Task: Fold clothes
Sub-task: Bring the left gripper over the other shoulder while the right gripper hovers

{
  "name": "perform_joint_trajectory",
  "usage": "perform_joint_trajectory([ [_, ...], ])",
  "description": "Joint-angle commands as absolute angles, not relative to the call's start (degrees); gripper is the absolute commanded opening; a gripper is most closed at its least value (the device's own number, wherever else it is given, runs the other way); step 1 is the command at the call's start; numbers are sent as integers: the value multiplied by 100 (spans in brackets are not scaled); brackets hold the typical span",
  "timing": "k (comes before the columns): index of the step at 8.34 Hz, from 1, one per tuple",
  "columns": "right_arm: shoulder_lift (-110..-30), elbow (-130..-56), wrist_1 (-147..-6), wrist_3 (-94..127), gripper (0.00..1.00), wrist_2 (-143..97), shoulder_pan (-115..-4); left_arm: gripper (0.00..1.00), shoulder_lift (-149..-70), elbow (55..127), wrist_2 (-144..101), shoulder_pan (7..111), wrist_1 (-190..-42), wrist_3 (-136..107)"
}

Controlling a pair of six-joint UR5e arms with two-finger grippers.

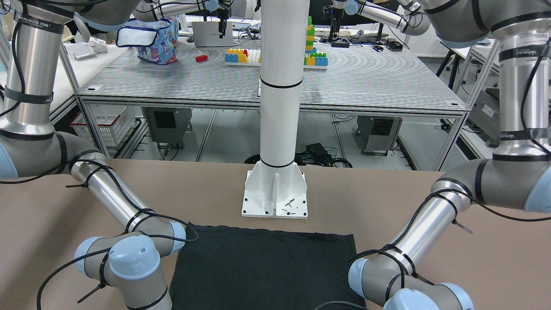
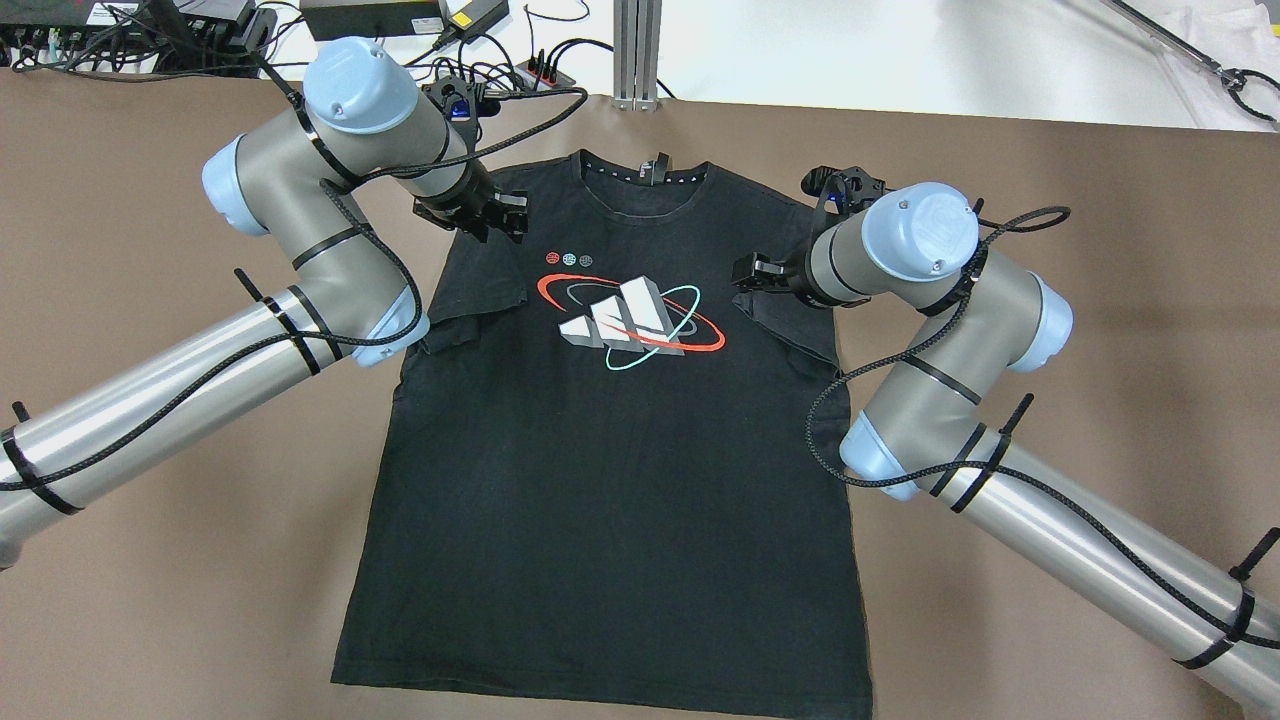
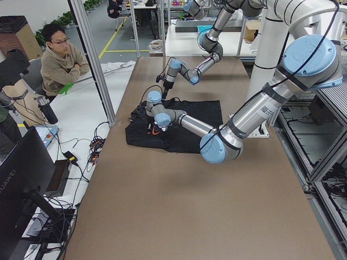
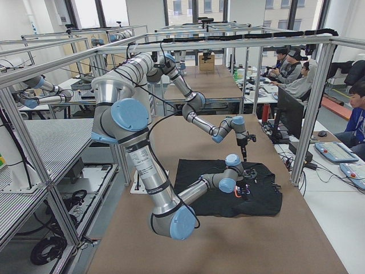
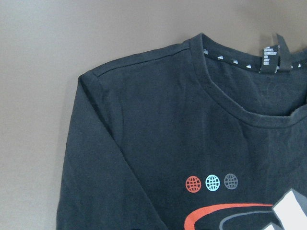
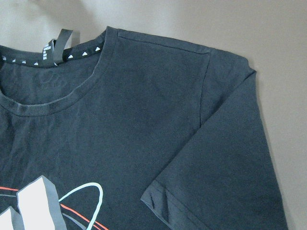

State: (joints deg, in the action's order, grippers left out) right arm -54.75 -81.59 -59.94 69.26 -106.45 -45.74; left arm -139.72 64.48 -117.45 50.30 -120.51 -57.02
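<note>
Jaws' spread cannot be told; the left gripper (image 2: pixel 492 217) and right gripper (image 2: pixel 762 275) hover above the shoulders of the black T-shirt (image 2: pixel 600 480), collar (image 2: pixel 640 188) farthest from the robot.

The table (image 2: pixel 1150 320) is covered from above, from the facing side, and from both ends. The collar (image 5: pixel 216 88) of the black T-shirt (image 2: pixel 600 480) is shared, close up, by both wrist views.

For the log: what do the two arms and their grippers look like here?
Left arm and right arm: silver tubular links, grey joint housings with pale blue caps, black braided cables tied on with black zip ties. Left gripper and right gripper are black and boxy.
</note>
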Motion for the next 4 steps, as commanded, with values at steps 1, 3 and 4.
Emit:
perform_joint_trajectory([
  [1, -5476, -8156, -5994, 6926, 95, -10644, -4570, 99, -13371, 6948, -11481, 4810, -12436, -6002],
  [3, -5476, -8156, -5994, 6891, 95, -10644, -4562, 99, -13018, 7277, -11268, 4615, -12437, -6047],
  [4, -5467, -8156, -6003, 6934, 95, -10635, -4562, 99, -12938, 7312, -11268, 4588, -12437, -6099],
])
